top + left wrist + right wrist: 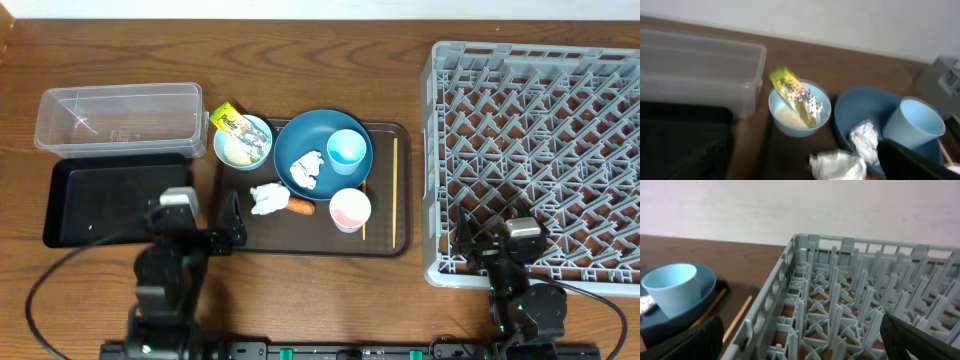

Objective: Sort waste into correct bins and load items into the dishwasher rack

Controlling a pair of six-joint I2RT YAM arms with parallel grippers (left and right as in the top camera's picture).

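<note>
Both pairs of jaws are spread wide and nothing is held. The left gripper [233, 220] is poised at the left edge of the brown tray [385, 245], the right gripper [468, 245] at the front-left corner of the rack [540, 150].

Nothing appears sorted yet. Still left on the brown tray are the tissue wads [268, 198], carrot [300, 207], wrapper [228, 119], bowl [243, 141] with rice [790, 116], dish [300, 140], light-blue cup [347, 150], pink cup [350, 209] and chopsticks [395, 180]. The clear tub [118, 118], black tray [100, 200] and rack are seen empty.

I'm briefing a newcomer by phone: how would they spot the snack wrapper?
Find the brown serving tray left of the grey rack. At its far-left corner sits a small pale-blue bowl; the wrapper pokes out of it, the only yellow thing.
</note>
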